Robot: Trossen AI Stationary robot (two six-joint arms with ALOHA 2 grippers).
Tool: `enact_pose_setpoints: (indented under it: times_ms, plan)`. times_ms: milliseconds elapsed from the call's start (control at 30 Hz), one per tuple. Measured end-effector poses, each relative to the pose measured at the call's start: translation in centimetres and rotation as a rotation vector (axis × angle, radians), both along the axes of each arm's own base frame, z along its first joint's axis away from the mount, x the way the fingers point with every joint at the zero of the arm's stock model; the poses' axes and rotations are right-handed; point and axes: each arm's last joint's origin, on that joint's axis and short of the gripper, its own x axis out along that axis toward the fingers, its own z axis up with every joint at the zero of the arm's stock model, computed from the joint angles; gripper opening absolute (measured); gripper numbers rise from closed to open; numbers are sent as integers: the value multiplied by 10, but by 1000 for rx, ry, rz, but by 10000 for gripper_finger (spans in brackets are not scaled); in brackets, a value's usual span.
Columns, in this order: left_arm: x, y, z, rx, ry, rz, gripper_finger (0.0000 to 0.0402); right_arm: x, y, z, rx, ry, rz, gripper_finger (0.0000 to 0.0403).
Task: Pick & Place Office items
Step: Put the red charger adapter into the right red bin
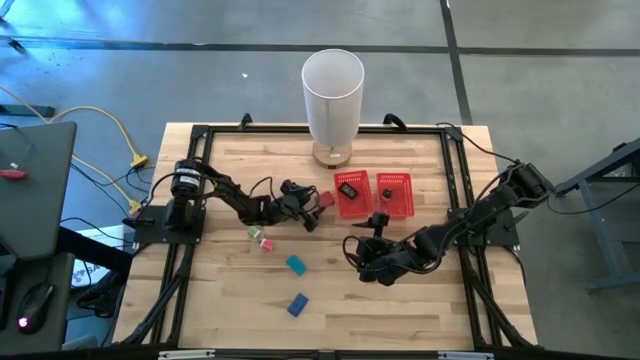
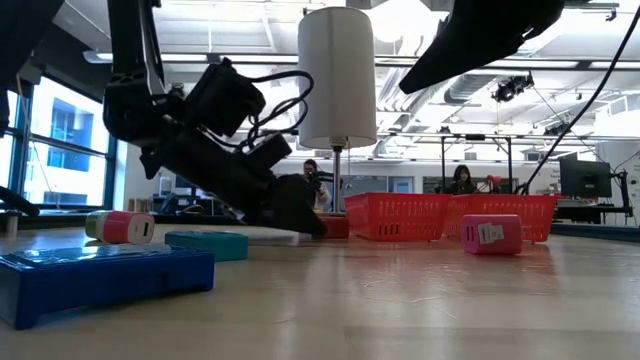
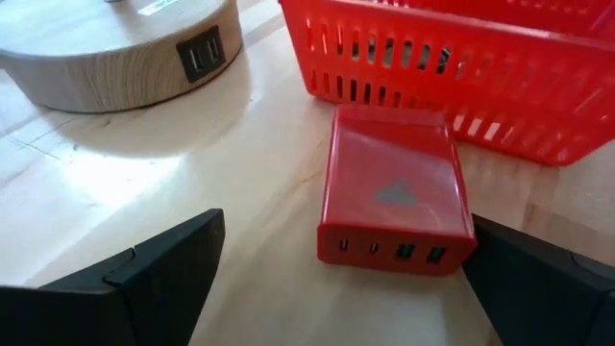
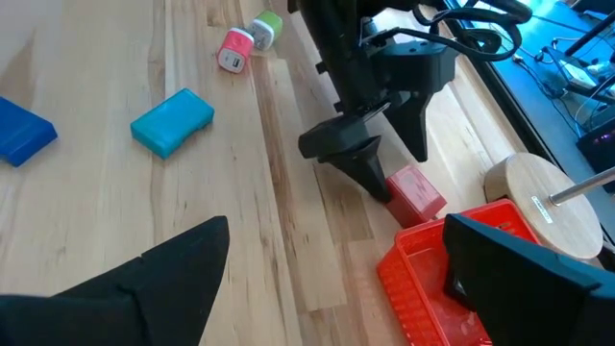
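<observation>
A red charger block [image 3: 394, 192] lies flat on the table against the red mesh tray's [image 1: 398, 207] left side, also seen in the high view [image 1: 325, 200]. My left gripper [image 3: 346, 226] is open and low, with a finger on either side of the block's near end and a gap to the left finger only. My right gripper [image 4: 336, 288] is open and hovers near the tray's near side [image 1: 360, 250]. A pink and green piece [image 1: 258, 237], a teal piece [image 1: 296, 264] and a blue piece [image 1: 298, 304] lie on the table. A pink piece [image 2: 490, 233] lies in front of the tray.
The tall white cylinder [image 1: 332, 90] stands on a round wooden base [image 3: 115, 48] behind the tray. A black item [image 1: 348, 187] lies in the tray's left compartment. A dark frame [image 1: 190, 140] borders the table. Bare wood lies toward the near edge.
</observation>
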Motion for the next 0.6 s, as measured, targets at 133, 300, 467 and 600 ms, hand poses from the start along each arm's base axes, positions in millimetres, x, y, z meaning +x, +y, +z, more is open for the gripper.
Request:
enact_pose_setpoints:
  times_ms: [133,300,467,600]
  plan:
    - [3,1,-8,-7,-27,-10,396,0,0,0,0,0,0,371]
    - [5,1,-15,4,-58,-11,388,0,0,0,0,0,0,371]
    - [5,0,-17,4,-75,-15,370,0,0,0,-2,1,1,371]
    - [6,0,-16,3,-76,-14,351,0,0,0,-2,2,1,371]
